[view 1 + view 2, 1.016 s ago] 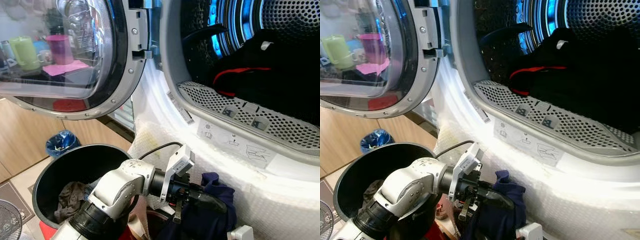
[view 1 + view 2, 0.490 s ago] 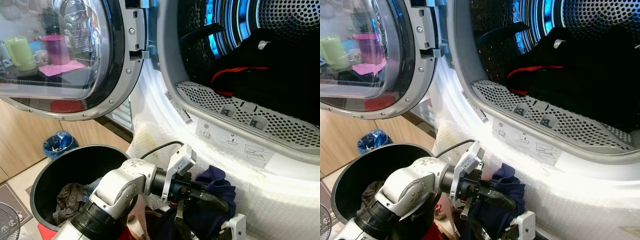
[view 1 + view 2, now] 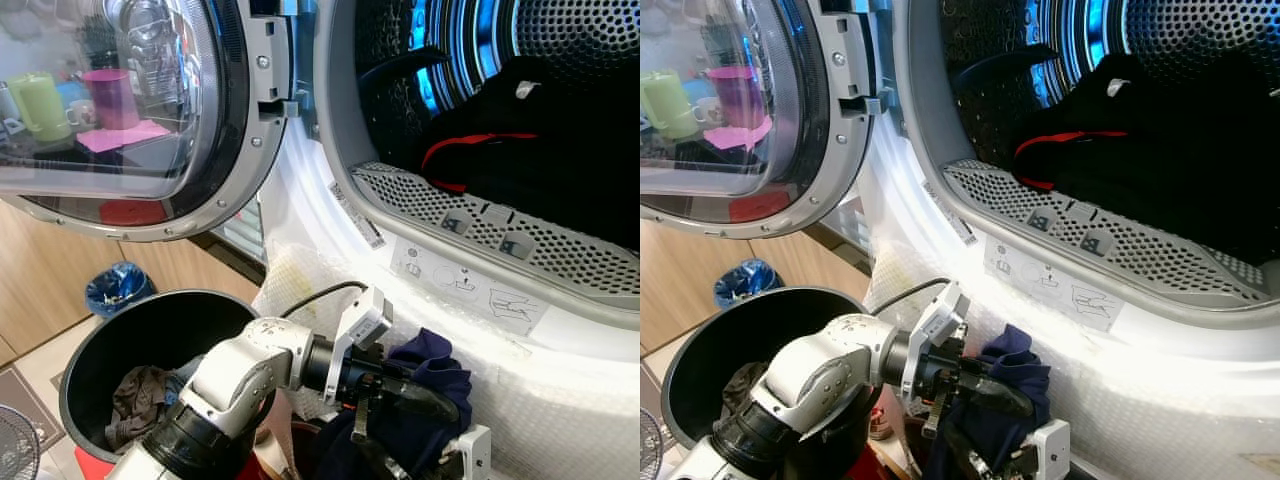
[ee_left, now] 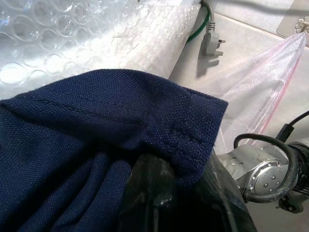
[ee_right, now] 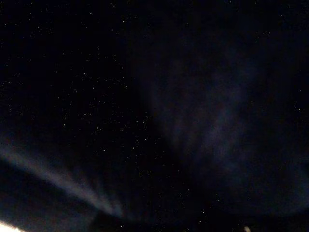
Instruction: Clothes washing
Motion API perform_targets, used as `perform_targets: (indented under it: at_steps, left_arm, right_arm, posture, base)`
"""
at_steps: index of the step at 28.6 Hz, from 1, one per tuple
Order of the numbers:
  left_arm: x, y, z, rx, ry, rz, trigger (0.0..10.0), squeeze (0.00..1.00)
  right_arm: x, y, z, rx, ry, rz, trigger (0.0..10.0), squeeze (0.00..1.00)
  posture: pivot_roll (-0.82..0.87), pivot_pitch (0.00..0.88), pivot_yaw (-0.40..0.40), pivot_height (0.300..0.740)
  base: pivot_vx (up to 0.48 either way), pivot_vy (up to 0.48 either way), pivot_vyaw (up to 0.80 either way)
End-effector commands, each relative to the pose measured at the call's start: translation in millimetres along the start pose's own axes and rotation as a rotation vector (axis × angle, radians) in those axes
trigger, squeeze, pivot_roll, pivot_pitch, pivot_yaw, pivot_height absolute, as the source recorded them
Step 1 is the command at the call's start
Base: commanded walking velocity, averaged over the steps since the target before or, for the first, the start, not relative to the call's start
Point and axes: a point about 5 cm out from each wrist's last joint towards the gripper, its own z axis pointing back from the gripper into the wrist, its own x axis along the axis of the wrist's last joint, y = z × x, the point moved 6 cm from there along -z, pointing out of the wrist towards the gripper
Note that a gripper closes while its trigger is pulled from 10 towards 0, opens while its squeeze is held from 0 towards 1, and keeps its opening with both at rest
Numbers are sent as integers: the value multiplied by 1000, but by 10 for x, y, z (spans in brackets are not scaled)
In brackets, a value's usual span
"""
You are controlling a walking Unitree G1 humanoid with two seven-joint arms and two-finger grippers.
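My left gripper [image 3: 428, 400] is shut on a navy blue garment [image 3: 435, 368], held low in front of the washer's white front, below the open drum mouth [image 3: 470, 215]. In the left wrist view the black fingers [image 4: 154, 193] pinch a stitched hem of the navy garment [image 4: 96, 135] beside bubble wrap. My right gripper [image 3: 985, 462] comes up from below, just under the garment, its white wrist camera [image 3: 472, 448] showing. The right wrist view is dark, with faint cloth folds. Black clothing with red trim [image 3: 520, 150] lies inside the drum.
The round glass door [image 3: 130, 110] stands swung open at the left. A black bin [image 3: 110, 340] sits below it, a brown-grey cloth [image 3: 138, 392] at its bottom. A blue bag [image 3: 115, 285] lies on the floor by the wooden cabinet. Bubble wrap [image 4: 72, 34] covers the washer front.
My right wrist has come up and leftward under the navy garment over the last second. The left gripper keeps its hold, almost in place. The camera shifted slightly.
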Motion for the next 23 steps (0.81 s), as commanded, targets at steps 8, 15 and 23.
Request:
perform_targets:
  at_steps: [8, 15, 23]
  left_arm:
    - [100, -10, 2, 1, -14, -49, 0, 0]
    - [65, -2, 6, 18, -7, -49, 0, 0]
    - [-122, -166, 97, -1, 60, -37, 10000, 67]
  right_arm:
    - [57, -3, -87, 13, -28, -2, 0, 0]
    - [54, 25, -101, 31, -33, -5, 0, 0]
    - [55, 57, -82, 42, -48, -8, 0, 0]
  posture:
    - [134, 9, -46, 740]
    - [137, 0, -38, 740]
    - [134, 0, -20, 740]
  base:
    - [0, 0, 0]
    - [0, 0, 0]
    - [0, 0, 0]
